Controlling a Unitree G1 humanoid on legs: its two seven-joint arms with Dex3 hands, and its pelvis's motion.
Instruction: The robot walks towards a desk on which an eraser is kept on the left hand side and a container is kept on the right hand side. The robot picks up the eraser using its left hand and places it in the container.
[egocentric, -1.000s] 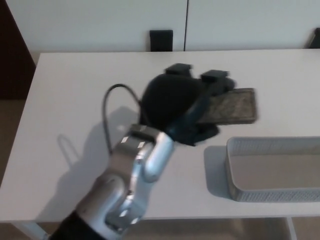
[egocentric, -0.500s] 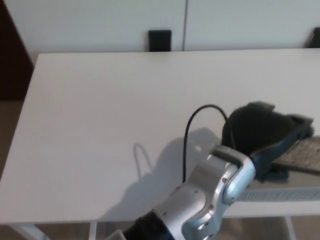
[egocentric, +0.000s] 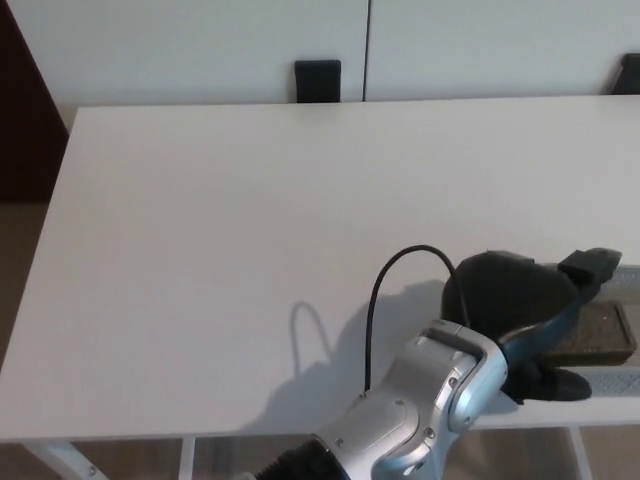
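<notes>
While in the left hand, eraser flat; long axis left-right.

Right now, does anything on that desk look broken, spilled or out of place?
Nothing stands out. The white desk looks clean and undamaged. The left robot hand holds the eraser over the mesh container at the desk's right edge; the container is mostly hidden.

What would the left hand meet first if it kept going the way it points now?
The black left hand points right, holding the flat grey eraser over the silver mesh container. Beyond it the picture ends, so probably nothing; depth is unclear.
</notes>
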